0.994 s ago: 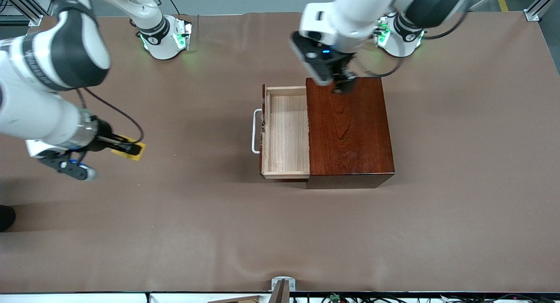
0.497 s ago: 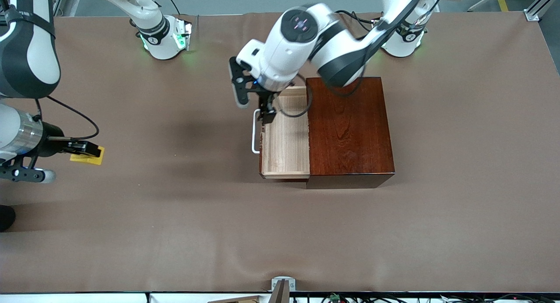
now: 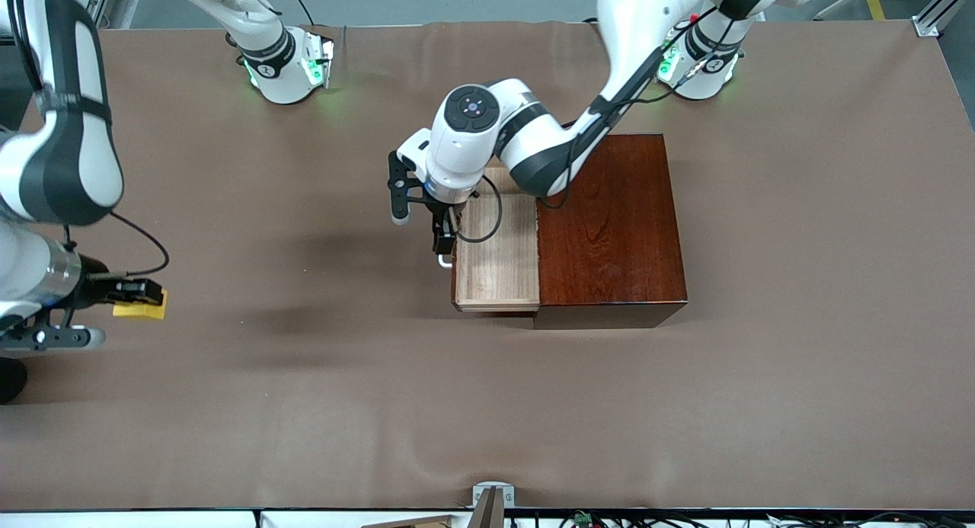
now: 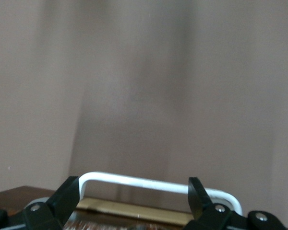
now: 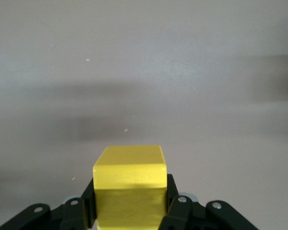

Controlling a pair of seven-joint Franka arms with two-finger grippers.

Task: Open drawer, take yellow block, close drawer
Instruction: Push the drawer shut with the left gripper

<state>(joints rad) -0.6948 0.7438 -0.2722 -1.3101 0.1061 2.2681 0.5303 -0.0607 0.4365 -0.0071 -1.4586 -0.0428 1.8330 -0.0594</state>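
L pincer point(image 3: 442, 242) open at drawer point(image 3: 497, 263) handle point(image 4: 158, 184).

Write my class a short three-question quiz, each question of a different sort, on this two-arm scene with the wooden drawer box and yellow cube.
1. True or false: the pale-wood drawer of the glossy dark mahogany box is shut.
2. What does the right gripper hold?
3. The left gripper is by: A) the white loop handle; B) the box's top; C) bare table.

Key: 1 false, it stands open; 2 the small bright yellow block; 3 A, fingers open.
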